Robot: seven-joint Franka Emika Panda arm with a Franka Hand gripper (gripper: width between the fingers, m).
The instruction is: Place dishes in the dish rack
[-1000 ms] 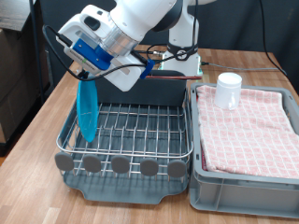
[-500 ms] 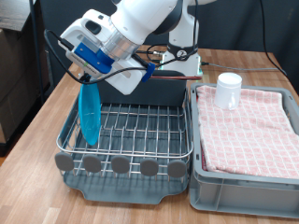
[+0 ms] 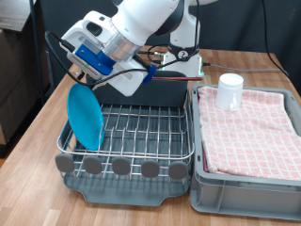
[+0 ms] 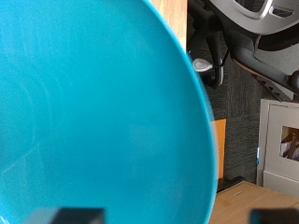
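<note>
Indoors, wooden table [image 3: 38, 127], dark curtain [image 3: 273, 24] behind; hand [image 3: 83, 73] released above plate [image 3: 85, 116] in dish rack [image 3: 141, 127].

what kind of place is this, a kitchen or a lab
Probably a lab set up as a dishwashing corner: a robot gripper at a blue plate in a dish rack on a wooden table, dark curtain behind.

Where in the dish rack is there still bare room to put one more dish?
The wire floor of the dish rack is bare from the plate to the wall beside the bin. It is crowded at the exterior view's left, where the plate stands on edge under the gripper. The cup stands on the bin's cloth.
</note>
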